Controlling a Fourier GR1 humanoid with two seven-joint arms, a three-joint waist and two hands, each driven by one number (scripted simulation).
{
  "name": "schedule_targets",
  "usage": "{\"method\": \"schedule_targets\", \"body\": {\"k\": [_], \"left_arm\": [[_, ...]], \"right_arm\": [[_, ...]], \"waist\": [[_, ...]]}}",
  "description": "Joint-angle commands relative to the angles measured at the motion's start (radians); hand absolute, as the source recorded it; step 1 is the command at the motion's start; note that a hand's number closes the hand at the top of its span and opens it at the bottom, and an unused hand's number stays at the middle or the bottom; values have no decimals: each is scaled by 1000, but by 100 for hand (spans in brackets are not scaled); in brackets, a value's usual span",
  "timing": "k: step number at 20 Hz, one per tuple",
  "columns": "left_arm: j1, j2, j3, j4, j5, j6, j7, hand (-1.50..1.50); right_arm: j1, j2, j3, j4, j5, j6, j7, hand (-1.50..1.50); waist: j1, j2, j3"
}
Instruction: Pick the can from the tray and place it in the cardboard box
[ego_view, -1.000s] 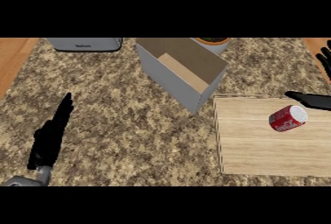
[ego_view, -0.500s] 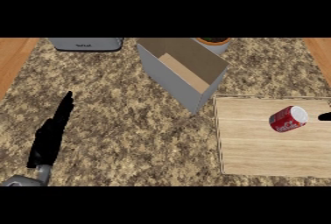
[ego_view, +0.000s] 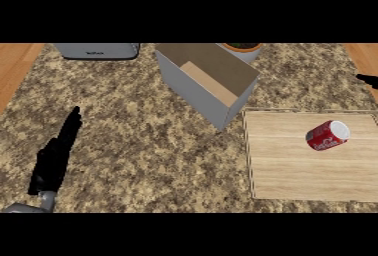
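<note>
Can (ego_view: 327, 135) stood upright on the tray (ego_view: 295, 175).
Left hand (ego_view: 55, 155) rested fingers straight; right hand (ego_view: 367, 79) barely showed, fingers unclear.

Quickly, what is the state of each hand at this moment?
Left hand: open, fingers straight, holding nothing.
Right hand: only a tip shows at the right edge; state cannot be told.

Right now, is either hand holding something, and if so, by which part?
Nothing is held. The can stands upright on the tray, untouched. The left hand is flat and open; only a tip of the right hand shows.
</note>
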Motion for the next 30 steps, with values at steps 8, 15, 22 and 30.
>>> {"method": "schedule_targets", "body": {"k": [8,15,22,30], "left_arm": [[29,-49,23,-74,-81,-18,84,0],[-25,-104,84,28,-120,-74,35,0],[38,-124,133,-44,-159,-131,54,0],[64,-144,194,-123,-172,-183,113,0]], "right_arm": [[70,123,-2,-171,123,11,239,-150],[27,206,-6,-32,269,12,203,-150],[83,261,-72,-54,338,13,155,-150],[125,293,-127,-123,393,37,165,-150]], "waist": [[-6,-1,1],[-2,2,1],[-3,1,1],[-5,0,1]]}}
